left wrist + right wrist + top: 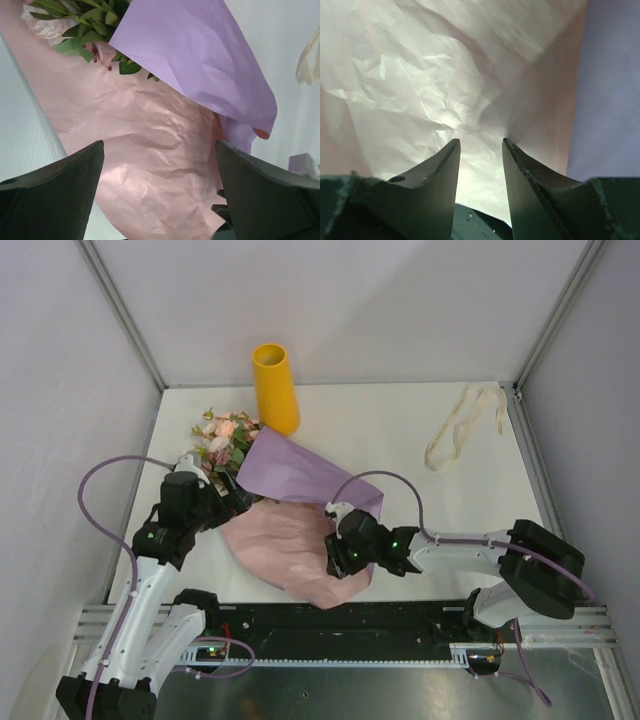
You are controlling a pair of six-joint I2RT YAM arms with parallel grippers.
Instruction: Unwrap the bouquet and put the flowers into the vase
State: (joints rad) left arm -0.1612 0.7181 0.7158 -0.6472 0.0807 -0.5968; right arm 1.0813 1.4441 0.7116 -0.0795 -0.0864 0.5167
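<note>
The bouquet lies at left centre with its ribbon off and its wrapping spread out. Its lilac paper (pixel 300 472) folds over the pink inner sheet (pixel 280 545). The flowers (pixel 222 440), pink and cream roses with green leaves, stick out at the far-left end. In the left wrist view they show at the top left (pixel 85 25). The yellow vase (pixel 274 387) stands upright just behind them. My left gripper (pixel 215 502) (pixel 160 142) hangs wide open over the pink sheet (pixel 125 115). My right gripper (pixel 338 545) (pixel 481 142) points into the crumpled pink paper (pixel 420 75), jaws partly apart with nothing between them.
A cream ribbon (pixel 460 430) lies loose at the back right of the white table (pixel 400 430). White walls with metal posts (pixel 120 310) close in the table on three sides. A black rail (pixel 330 625) runs along the near edge.
</note>
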